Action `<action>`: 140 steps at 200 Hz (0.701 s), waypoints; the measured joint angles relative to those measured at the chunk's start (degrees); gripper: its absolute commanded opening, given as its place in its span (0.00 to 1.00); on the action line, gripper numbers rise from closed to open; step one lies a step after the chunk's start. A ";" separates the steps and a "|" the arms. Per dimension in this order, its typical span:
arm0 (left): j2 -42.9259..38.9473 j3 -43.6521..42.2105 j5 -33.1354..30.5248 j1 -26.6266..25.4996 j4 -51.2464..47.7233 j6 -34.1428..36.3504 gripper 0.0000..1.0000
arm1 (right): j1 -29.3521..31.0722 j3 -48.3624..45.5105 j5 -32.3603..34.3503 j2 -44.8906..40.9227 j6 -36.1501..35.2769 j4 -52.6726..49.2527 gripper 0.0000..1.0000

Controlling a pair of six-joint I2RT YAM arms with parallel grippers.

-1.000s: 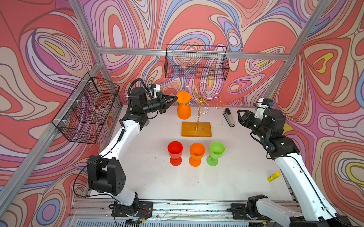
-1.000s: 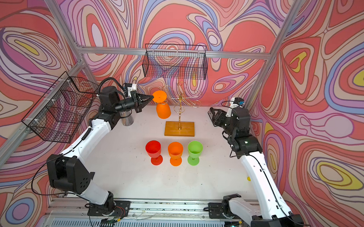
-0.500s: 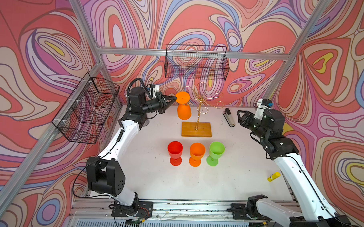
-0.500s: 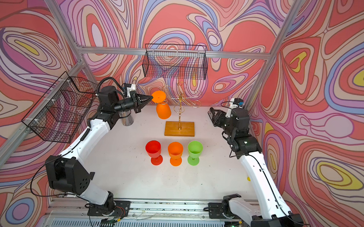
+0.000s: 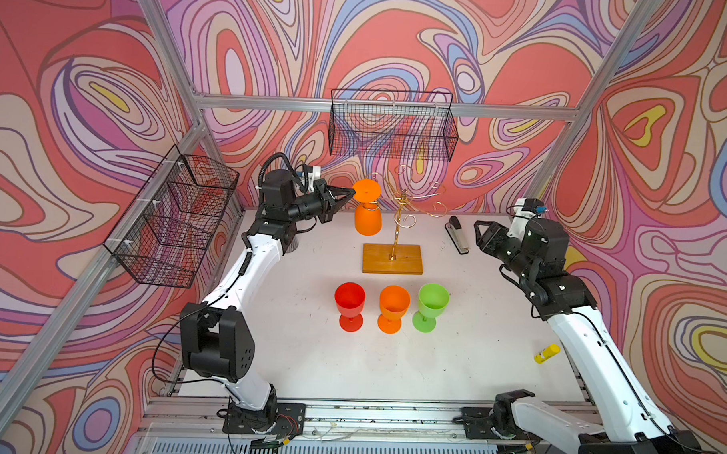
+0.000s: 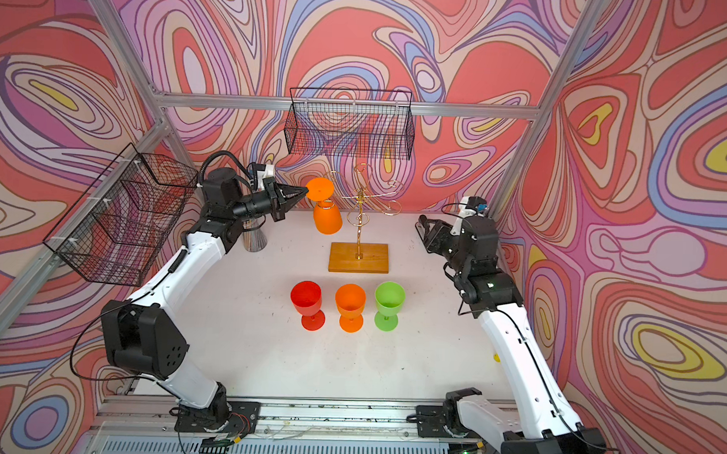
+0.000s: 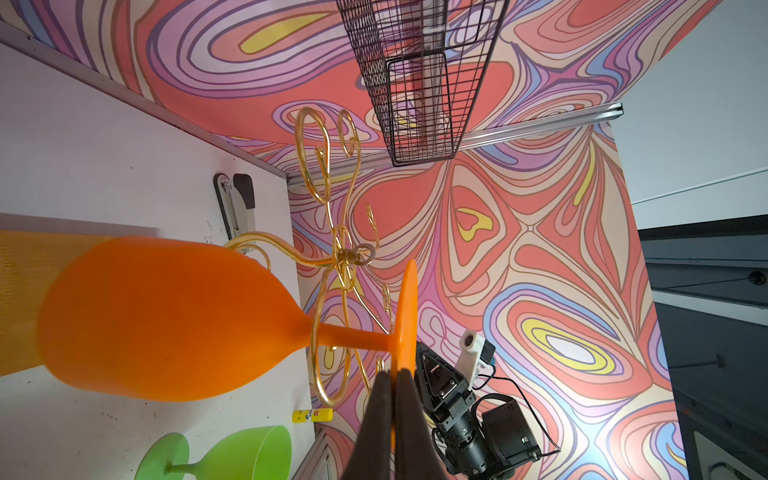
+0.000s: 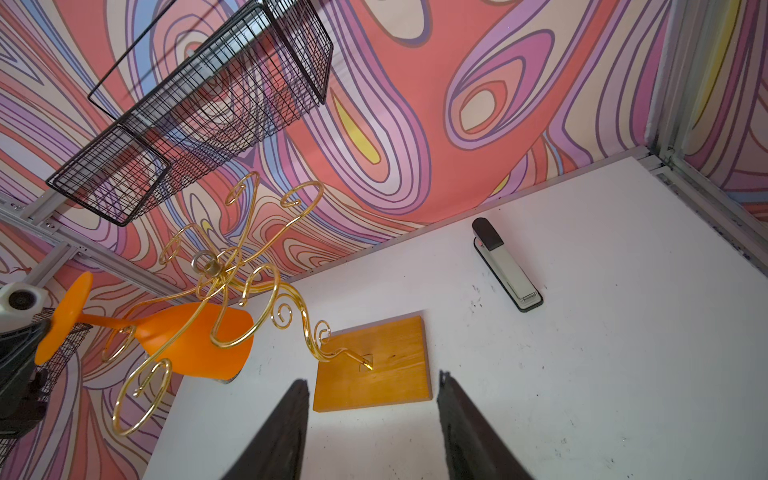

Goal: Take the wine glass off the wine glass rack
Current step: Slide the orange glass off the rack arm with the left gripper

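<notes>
Leftmost, pinched tight on the foot's edge of the orange wine glass [image 5: 367, 220] with the left gripper [image 5: 352, 191]. Hung bowl-down from a curled hook of the gold wine glass rack [image 5: 396, 221], stem inside the loop, left of the pole. Rightward, past the stapler [image 5: 457, 235], held about half apart around nothing: right gripper [image 8: 374, 378] fingers.
</notes>
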 measured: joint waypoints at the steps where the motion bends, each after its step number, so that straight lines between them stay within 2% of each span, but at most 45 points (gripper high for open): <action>1: 0.11 0.04 0.00 -0.04 0.02 -0.02 0.00 | 0.00 0.00 0.00 0.00 -0.02 0.00 0.53; 68: 3.32 2.56 0.07 -2.38 2.84 -2.08 0.00 | 0.00 0.00 0.35 0.00 -0.39 0.00 0.53; 140: 3.02 1.79 0.90 -4.15 3.34 -2.32 0.00 | 0.00 0.00 0.37 0.02 -0.76 0.00 0.53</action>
